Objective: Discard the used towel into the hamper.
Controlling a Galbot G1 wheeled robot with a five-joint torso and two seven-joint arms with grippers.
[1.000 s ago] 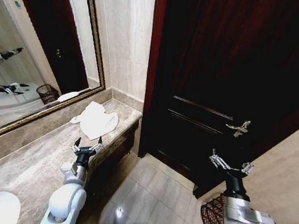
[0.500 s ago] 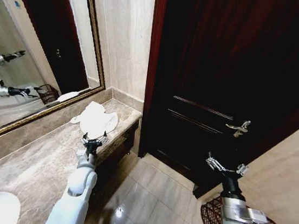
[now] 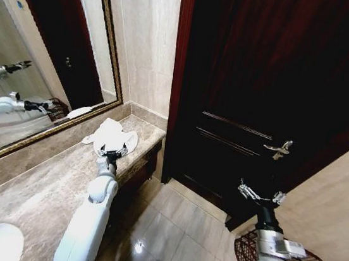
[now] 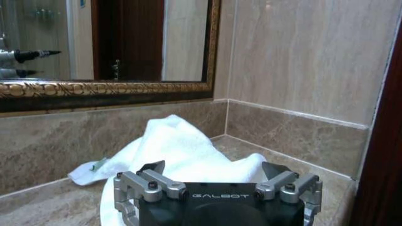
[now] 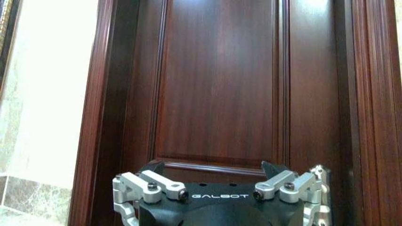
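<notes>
The head camera looked down from high above, forward over both arms, taking in the marble table (image 3: 40, 190) at 9 o'clock, the dark door (image 3: 275, 85) from 12 to 3 o'clock and the hamper (image 3: 246, 251) on the floor at 5 o'clock. The left wrist camera sat close behind the left gripper (image 4: 213, 170), low over the table, facing the white towel (image 4: 182, 150) and the mirror (image 4: 94, 40) at 11 o'clock. The right wrist camera sat behind the right gripper (image 5: 213, 170), facing the door (image 5: 220, 80) squarely. The head view shared the towel (image 3: 113, 137), mirror (image 3: 31, 55) and left gripper (image 3: 113, 155) with the left wrist view, and the door and right gripper (image 3: 257, 195) with the right wrist view.
</notes>
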